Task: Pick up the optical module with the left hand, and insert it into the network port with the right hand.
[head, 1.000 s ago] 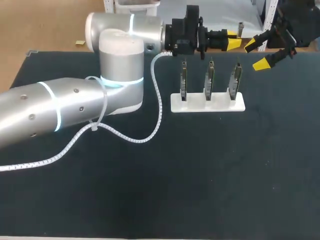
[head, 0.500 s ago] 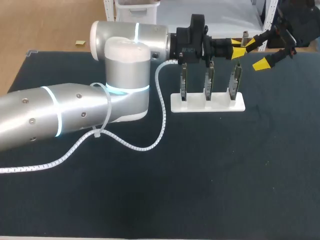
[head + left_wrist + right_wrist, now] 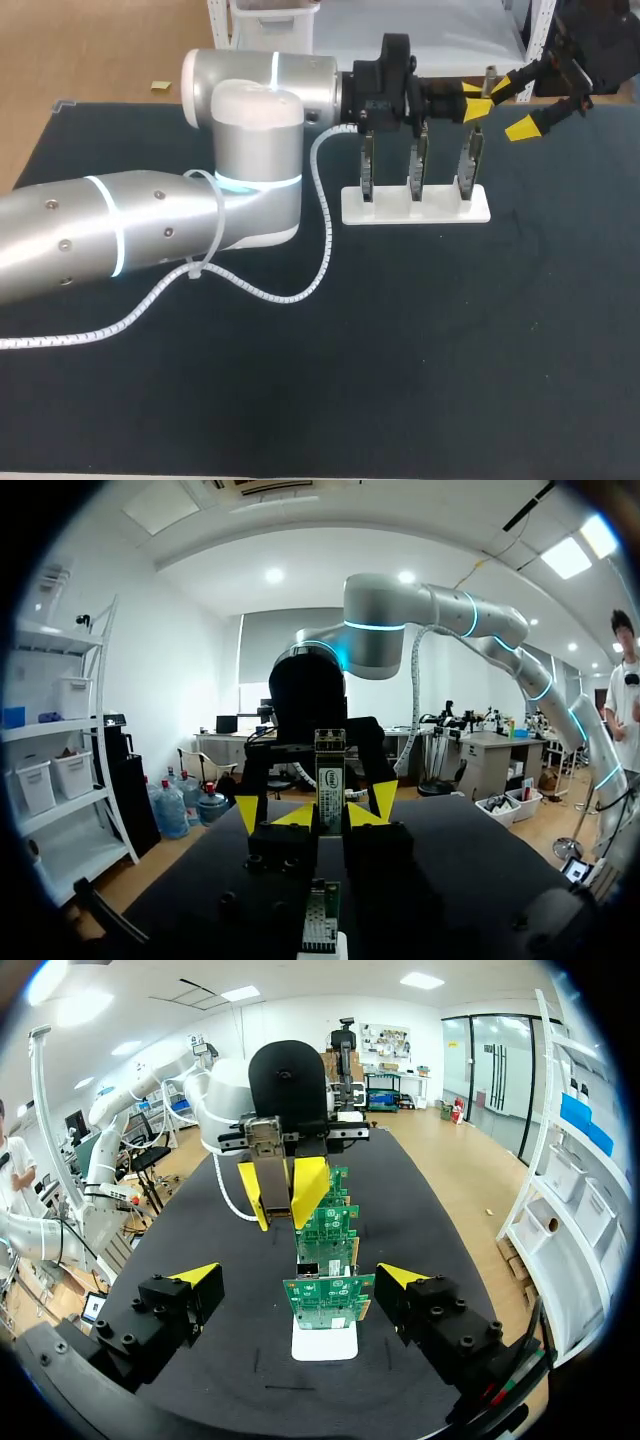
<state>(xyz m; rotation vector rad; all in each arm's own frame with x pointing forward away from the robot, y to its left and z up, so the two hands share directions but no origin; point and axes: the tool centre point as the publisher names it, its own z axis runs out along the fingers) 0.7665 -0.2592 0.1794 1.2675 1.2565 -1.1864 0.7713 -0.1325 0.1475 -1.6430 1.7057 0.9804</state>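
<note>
My left gripper [image 3: 477, 103] hangs above the row of boards, shut on the optical module [image 3: 488, 76], a slim metal piece held upright. In the left wrist view the module [image 3: 329, 775] stands between my left gripper's [image 3: 328, 817] yellow tips. My right gripper [image 3: 511, 108] is open just right of it, jaws wide, facing the left one. From the right wrist, the module [image 3: 268, 1165] shows ahead of my right gripper [image 3: 298, 1276], apart from its fingertips [image 3: 197, 1275]. Three green circuit boards [image 3: 417, 160] with network ports stand in a white base [image 3: 415, 208].
A white spiral cable [image 3: 300, 275] trails from my left arm across the black table [image 3: 450, 350]. The nearest board [image 3: 328, 1302] stands between my right gripper's open fingers, lower down. Under my left gripper, the top edge of a board [image 3: 320, 925] shows.
My left arm has carried the module to the right, close to the right gripper, and has hardly moved in the last half second. The right arm has stayed still.
</note>
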